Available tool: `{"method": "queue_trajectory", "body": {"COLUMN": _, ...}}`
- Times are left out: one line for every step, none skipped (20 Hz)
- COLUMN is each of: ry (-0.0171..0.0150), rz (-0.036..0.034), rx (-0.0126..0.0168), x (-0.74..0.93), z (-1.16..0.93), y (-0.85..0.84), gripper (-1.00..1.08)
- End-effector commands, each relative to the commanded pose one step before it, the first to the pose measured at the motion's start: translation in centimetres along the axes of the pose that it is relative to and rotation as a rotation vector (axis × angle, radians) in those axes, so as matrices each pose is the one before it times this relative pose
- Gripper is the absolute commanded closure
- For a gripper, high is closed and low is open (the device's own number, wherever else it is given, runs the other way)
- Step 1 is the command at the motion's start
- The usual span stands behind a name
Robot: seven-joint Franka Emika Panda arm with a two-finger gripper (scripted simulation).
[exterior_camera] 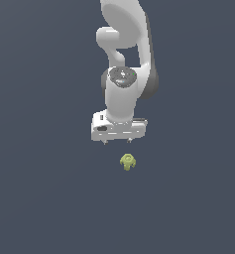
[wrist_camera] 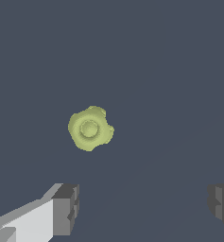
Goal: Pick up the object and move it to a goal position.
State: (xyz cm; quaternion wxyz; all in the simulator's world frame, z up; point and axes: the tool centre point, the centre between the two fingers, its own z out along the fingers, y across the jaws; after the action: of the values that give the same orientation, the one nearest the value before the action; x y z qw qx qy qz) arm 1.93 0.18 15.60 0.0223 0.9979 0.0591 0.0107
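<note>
Claw [exterior_camera: 117, 142] spread apart, clear of roundish object [exterior_camera: 127, 161], no long axis evident.

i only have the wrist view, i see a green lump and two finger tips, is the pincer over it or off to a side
Observer: In the exterior view the pincer hangs above the object, not touching it; the object sits slightly toward the exterior view's right of the pincer's middle.
Operator: ok is the arm tilted or straight down
Observer: The white arm comes in from the top of the exterior view, and the hand points roughly straight down at the floor.
Operator: anything else near it i cant see
Observer: No. The exterior view shows only the object on the plain dark floor; no goal marker is visible there.
</note>
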Motion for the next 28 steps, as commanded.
{"method": "queue_trajectory", "body": {"ry": -0.00181, "rz": -0.0311, "rx": 0.00192, "x": 0.282, "z": 0.449, "y": -0.339, "gripper": -0.92}}
{"method": "queue_trajectory", "body": {"ry": -0.00072, "rz": -0.01598, "rx": 0.00103, "x": 0.154, "z": 0.224, "y": -0.161, "gripper": -0.92}}
{"method": "queue_trajectory", "body": {"ry": -0.00077, "rz": -0.01752, "rx": 0.0012, "x": 0.17, "z": 0.247, "y": -0.175, "gripper": -0.92}}
{"method": "queue_trajectory", "body": {"ry": -0.00078, "rz": -0.01908, "rx": 0.00141, "x": 0.187, "z": 0.271, "y": -0.188, "gripper": -0.92}}
{"method": "queue_trajectory", "body": {"ry": -0.00078, "rz": -0.0207, "rx": 0.00165, "x": 0.205, "z": 0.295, "y": -0.204, "gripper": -0.92}}
{"method": "queue_trajectory", "body": {"ry": -0.00078, "rz": -0.02226, "rx": 0.0019, "x": 0.223, "z": 0.32, "y": -0.215, "gripper": -0.92}}
{"method": "queue_trajectory", "body": {"ry": -0.00076, "rz": -0.02385, "rx": 0.00217, "x": 0.242, "z": 0.345, "y": -0.228, "gripper": -0.92}}
{"method": "queue_trajectory", "body": {"ry": -0.00071, "rz": -0.02542, "rx": 0.00247, "x": 0.261, "z": 0.371, "y": -0.239, "gripper": -0.92}}
{"method": "queue_trajectory", "body": {"ry": -0.00064, "rz": -0.02697, "rx": 0.0028, "x": 0.28, "z": 0.397, "y": -0.249, "gripper": -0.92}}
{"method": "queue_trajectory", "body": {"ry": -0.00051, "rz": -0.02717, "rx": 0.003, "x": 0.285, "z": 0.404, "y": -0.246, "gripper": -0.92}}
{"method": "queue_trajectory", "body": {"ry": -0.00035, "rz": -0.02546, "rx": 0.00297, "x": 0.271, "z": 0.381, "y": -0.225, "gripper": -0.92}}
{"method": "queue_trajectory", "body": {"ry": -0.0002, "rz": -0.02373, "rx": 0.0029, "x": 0.255, "z": 0.358, "y": -0.206, "gripper": -0.92}}
{"method": "queue_trajectory", "body": {"ry": -0.00008, "rz": -0.02201, "rx": 0.0028, "x": 0.239, "z": 0.335, "y": -0.186, "gripper": -0.92}}
{"method": "queue_trajectory", "body": {"ry": 0.00002, "rz": -0.02032, "rx": 0.00268, "x": 0.223, "z": 0.311, "y": -0.169, "gripper": -0.92}}
{"method": "queue_trajectory", "body": {"ry": 0.00011, "rz": -0.01864, "rx": 0.00253, "x": 0.206, "z": 0.287, "y": -0.152, "gripper": -0.92}}
{"method": "queue_trajectory", "body": {"ry": 0.00017, "rz": -0.01696, "rx": 0.00237, "x": 0.188, "z": 0.262, "y": -0.135, "gripper": -0.92}}
{"method": "queue_trajectory", "body": {"ry": 0.00022, "rz": -0.0153, "rx": 0.00218, "x": 0.171, "z": 0.238, "y": -0.119, "gripper": -0.92}}
{"method": "queue_trajectory", "body": {"ry": 0.00024, "rz": -0.01366, "rx": 0.00199, "x": 0.153, "z": 0.213, "y": -0.105, "gripper": -0.92}}
{"method": "queue_trajectory", "body": {"ry": 0.00025, "rz": -0.01202, "rx": 0.00178, "x": 0.136, "z": 0.188, "y": -0.091, "gripper": -0.92}}
{"method": "queue_trajectory", "body": {"ry": 0.00025, "rz": -0.01042, "rx": 0.00156, "x": 0.118, "z": 0.164, "y": -0.079, "gripper": -0.92}}
{"method": "queue_trajectory", "body": {"ry": 0.00023, "rz": -0.00877, "rx": 0.00133, "x": 0.099, "z": 0.138, "y": -0.063, "gripper": -0.92}}
{"method": "queue_trajectory", "body": {"ry": 0.00021, "rz": -0.00719, "rx": 0.0011, "x": 0.082, "z": 0.113, "y": -0.053, "gripper": -0.92}}
{"method": "queue_trajectory", "body": {"ry": 0.00017, "rz": -0.00558, "rx": 0.00086, "x": 0.064, "z": 0.088, "y": -0.041, "gripper": -0.92}}
{"method": "queue_trajectory", "body": {"ry": 0.00013, "rz": -0.00398, "rx": 0.00062, "x": 0.045, "z": 0.063, "y": -0.028, "gripper": -0.92}}
{"method": "queue_trajectory", "body": {"ry": 0.00008, "rz": -0.00236, "rx": 0.00037, "x": 0.027, "z": 0.038, "y": -0.016, "gripper": -0.92}}
{"method": "queue_trajectory", "body": {"ry": 0.00002, "rz": -0.00068, "rx": 0.00011, "x": 0.006, "z": 0.012, "y": 0.001, "gripper": -0.92}}
{"method": "queue_trajectory", "body": {"ry": -0.00068, "rz": 0.00477, "rx": -0.00038, "x": -0.064, "z": -0.043, "y": 0.006, "gripper": -0.92}}
{"method": "queue_trajectory", "body": {"ry": 0.0, "rz": 0.0, "rx": 0.0, "x": -0.001, "z": 0.038, "y": 0.002, "gripper": -0.92}}
